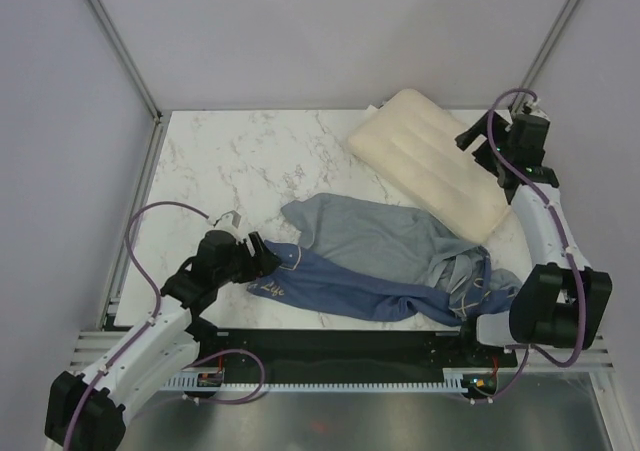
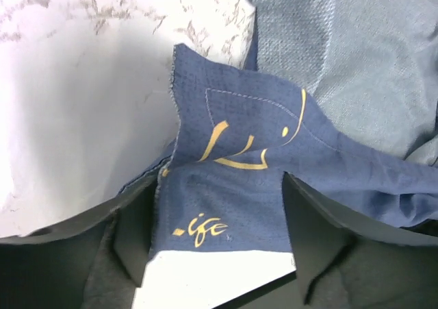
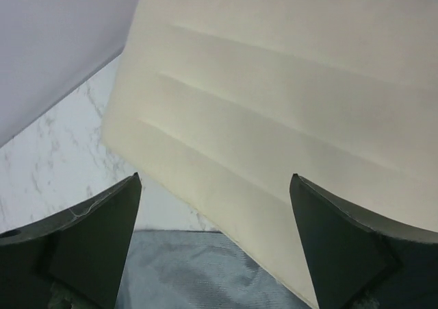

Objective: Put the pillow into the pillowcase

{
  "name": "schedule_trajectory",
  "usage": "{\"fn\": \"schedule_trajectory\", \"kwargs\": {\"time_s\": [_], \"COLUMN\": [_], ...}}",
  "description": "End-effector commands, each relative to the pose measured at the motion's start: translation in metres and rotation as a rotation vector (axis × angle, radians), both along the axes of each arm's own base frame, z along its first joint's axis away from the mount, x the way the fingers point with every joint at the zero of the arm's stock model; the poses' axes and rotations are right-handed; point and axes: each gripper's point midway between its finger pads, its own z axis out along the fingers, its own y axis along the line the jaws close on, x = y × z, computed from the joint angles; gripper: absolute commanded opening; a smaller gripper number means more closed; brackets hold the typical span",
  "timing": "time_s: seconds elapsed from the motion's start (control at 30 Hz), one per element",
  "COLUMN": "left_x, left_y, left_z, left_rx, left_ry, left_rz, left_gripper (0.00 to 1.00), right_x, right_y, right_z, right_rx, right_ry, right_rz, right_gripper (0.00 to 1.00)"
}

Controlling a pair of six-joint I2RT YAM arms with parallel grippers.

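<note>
Sprawling across the marble table [image 1: 230,161], the pillowcase [image 1: 370,261] lies crumpled. Its near-left corner sits between the spread fingers of the left gripper [image 2: 219,186], which are not closed on it. The pillow [image 1: 430,161] lies at the far right, touching the case, below the right gripper [image 3: 215,179], jaws wide apart. The gripper cuts off the lettering, and only "ife" reads.

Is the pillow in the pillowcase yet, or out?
Out. The pillow lies fully uncovered beyond the crumpled pillowcase, none of it inside the cloth.
</note>
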Motion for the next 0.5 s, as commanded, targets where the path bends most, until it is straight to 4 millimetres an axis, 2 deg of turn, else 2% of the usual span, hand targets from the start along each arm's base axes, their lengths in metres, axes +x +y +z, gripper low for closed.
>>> {"fn": "schedule_trajectory", "kwargs": {"time_s": [0.0,0.03,0.07,0.1,0.13,0.17,0.2,0.23,0.3,0.33,0.4,0.43,0.47], "left_x": [0.014,0.018,0.021,0.023,0.028,0.032,0.035,0.037,0.049,0.055,0.071,0.078,0.087], "left_y": [-0.001,0.004,0.006,0.008,0.011,0.008,0.007,0.006,0.003,0.004,0.002,0.001,-0.004], "left_z": [0.027,0.028,0.038,0.041,0.046,0.053,0.057,0.06,0.065,0.066,0.069,0.069,0.079], "left_rx": [0.022,0.051,0.07,0.08,0.091,0.09,0.092,0.094,0.124,0.147,0.201,0.218,0.221], "left_ry": [-0.073,-0.075,-0.082,-0.085,-0.099,-0.106,-0.108,-0.106,-0.098,-0.097,-0.086,-0.081,-0.096], "left_rz": [-0.017,0.0,0.01,0.017,0.036,0.033,0.032,0.028,0.021,0.028,0.017,0.017,0.008], "left_gripper": [0.82,0.85,0.86,0.88,0.89,0.89,0.89,0.89,0.9,0.92,0.93,0.94,0.94], "right_x": [0.023,0.027,0.03,0.036,0.04,0.044,0.049,0.053,0.055,0.059,0.063,0.065,0.07], "right_y": [0.071,0.082,0.095,0.114,0.122,0.128,0.145,0.153,0.176,0.172,0.177,0.163,0.162], "right_z": [0.025,0.003,0.0,0.01,-0.011,-0.015,-0.011,-0.029,-0.04,-0.059,-0.066,-0.084,-0.084], "right_rx": [-0.089,-0.109,-0.147,-0.211,-0.24,-0.276,-0.312,-0.367,-0.423,-0.488,-0.582,-0.676,-0.715], "right_ry": [-0.066,0.019,0.042,0.028,0.092,0.111,0.099,0.134,0.147,0.196,0.224,0.291,0.298], "right_rz": [0.242,0.266,0.286,0.327,0.348,0.355,0.382,0.43,0.488,0.458,0.417,0.357,0.341], "right_gripper": [0.98,0.98,0.98,0.98,0.98,0.98,0.98,0.98,0.98,0.98,0.98,0.98,0.98]}}
